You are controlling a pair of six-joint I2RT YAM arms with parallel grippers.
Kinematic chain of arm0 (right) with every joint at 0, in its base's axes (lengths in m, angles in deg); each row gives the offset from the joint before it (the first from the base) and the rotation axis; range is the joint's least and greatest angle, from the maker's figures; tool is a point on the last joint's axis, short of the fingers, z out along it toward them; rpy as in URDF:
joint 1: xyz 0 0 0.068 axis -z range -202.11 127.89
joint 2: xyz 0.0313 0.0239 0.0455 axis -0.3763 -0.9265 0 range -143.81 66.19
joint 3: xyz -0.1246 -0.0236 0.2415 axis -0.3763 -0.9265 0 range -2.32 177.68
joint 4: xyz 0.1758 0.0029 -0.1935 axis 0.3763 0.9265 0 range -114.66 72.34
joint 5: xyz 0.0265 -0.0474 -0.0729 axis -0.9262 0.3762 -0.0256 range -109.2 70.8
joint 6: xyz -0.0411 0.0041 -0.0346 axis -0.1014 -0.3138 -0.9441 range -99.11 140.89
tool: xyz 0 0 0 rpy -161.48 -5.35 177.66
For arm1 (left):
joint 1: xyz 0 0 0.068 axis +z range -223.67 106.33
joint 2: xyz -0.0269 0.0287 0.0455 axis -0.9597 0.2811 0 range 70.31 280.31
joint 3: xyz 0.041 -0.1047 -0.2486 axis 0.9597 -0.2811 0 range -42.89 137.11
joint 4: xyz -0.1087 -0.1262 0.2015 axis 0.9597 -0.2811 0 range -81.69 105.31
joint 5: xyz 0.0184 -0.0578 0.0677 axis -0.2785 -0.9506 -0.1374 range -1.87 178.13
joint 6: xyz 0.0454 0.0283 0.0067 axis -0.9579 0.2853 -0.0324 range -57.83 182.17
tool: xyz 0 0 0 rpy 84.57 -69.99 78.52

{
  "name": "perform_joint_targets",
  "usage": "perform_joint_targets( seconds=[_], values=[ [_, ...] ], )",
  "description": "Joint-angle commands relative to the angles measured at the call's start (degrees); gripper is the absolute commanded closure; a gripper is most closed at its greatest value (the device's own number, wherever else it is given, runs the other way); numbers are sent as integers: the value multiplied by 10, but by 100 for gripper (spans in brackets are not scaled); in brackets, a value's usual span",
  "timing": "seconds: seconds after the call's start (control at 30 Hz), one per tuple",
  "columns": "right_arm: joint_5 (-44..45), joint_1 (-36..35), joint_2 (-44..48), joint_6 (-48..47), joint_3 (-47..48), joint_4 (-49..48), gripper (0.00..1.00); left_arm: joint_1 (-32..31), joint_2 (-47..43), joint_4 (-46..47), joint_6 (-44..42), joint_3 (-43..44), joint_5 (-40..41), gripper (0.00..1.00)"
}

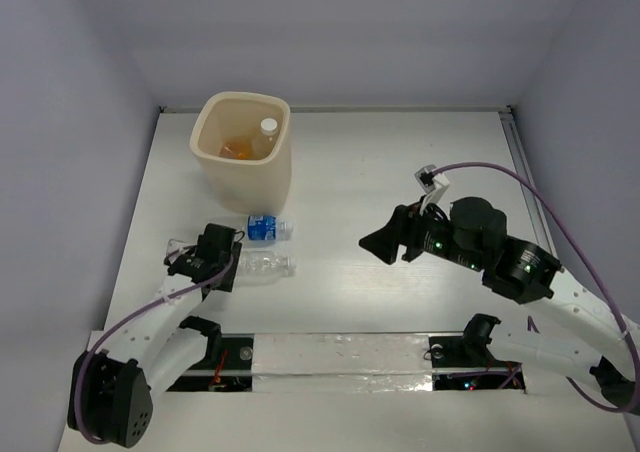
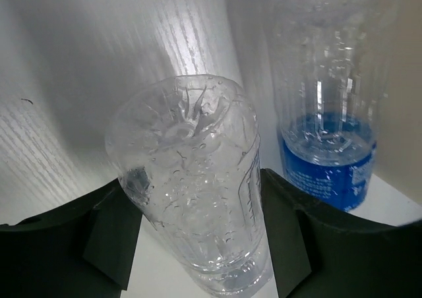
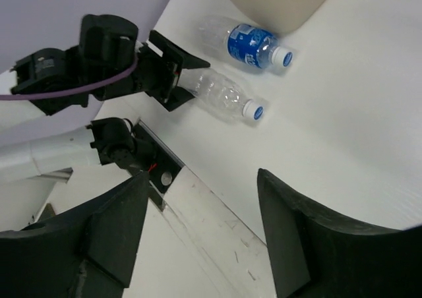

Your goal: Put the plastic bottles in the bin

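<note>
While the overhead view alone shows bottles inside the bin [image 1: 243, 148] at upper left, the left gripper [image 2: 198, 245] clamps the clear bottle [image 2: 191, 186]; the right gripper [image 3: 198, 225] gapes empty.

Bright even overhead light, soft shadows, glare on the table [image 2: 191, 41] (left wrist view), sharp focus

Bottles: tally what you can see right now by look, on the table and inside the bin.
Clear bottle with no label, lying on the table: 1
Bottle with a blue label, lying on the table: 1
Orange bottle inside the bin: 1
Bottle with a white cap inside the bin: 1
Total visible: 4
</note>
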Motion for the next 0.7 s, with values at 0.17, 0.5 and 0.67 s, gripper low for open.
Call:
perform_joint_targets(
  seconds=[0.17,0.5,0.67],
  values=[
    [-46,-3,-71,-43,-43,-87,65,-15,-128,-107,-82,119,-2,46],
    [-136,3,-223,-82,-25,-261,52,-21,-145,-146,-233,388,-42,47],
    [-149,24,-321,-87,15,-292,23,-21,-36,-123,-333,607,2,47]
  ],
)
